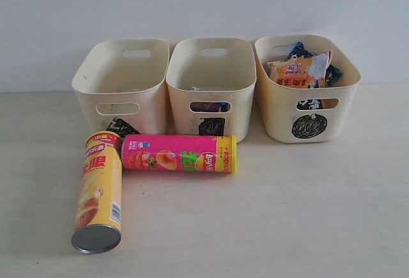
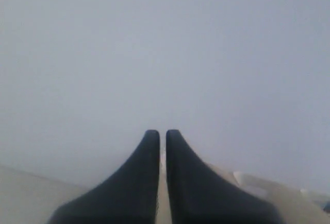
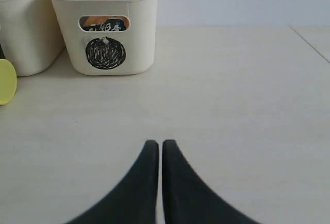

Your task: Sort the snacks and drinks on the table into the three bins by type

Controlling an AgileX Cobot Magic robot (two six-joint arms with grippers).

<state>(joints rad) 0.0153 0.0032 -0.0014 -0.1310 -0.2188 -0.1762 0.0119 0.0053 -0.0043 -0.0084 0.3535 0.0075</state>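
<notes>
Three cream bins stand in a row at the back: triangle bin (image 1: 121,83), square bin (image 1: 211,80), circle bin (image 1: 307,89). The circle bin (image 3: 105,18) holds the orange-black chip bag (image 1: 295,72) and the blue-white-black bag (image 1: 316,67). A dark purple carton (image 1: 208,106) shows through the square bin's handle cutout; the white and blue carton is hidden. The yellow tube (image 1: 98,195) and the pink tube (image 1: 179,153) lie on the table before the bins. Neither arm appears in the exterior view. My left gripper (image 2: 162,134) is shut, empty, facing a blank wall. My right gripper (image 3: 159,144) is shut over bare table.
The pink tube's yellow end (image 3: 6,81) shows at the edge of the right wrist view. A pale wall (image 1: 204,3) runs behind the bins. A table seam (image 3: 309,41) lies far right of the circle bin.
</notes>
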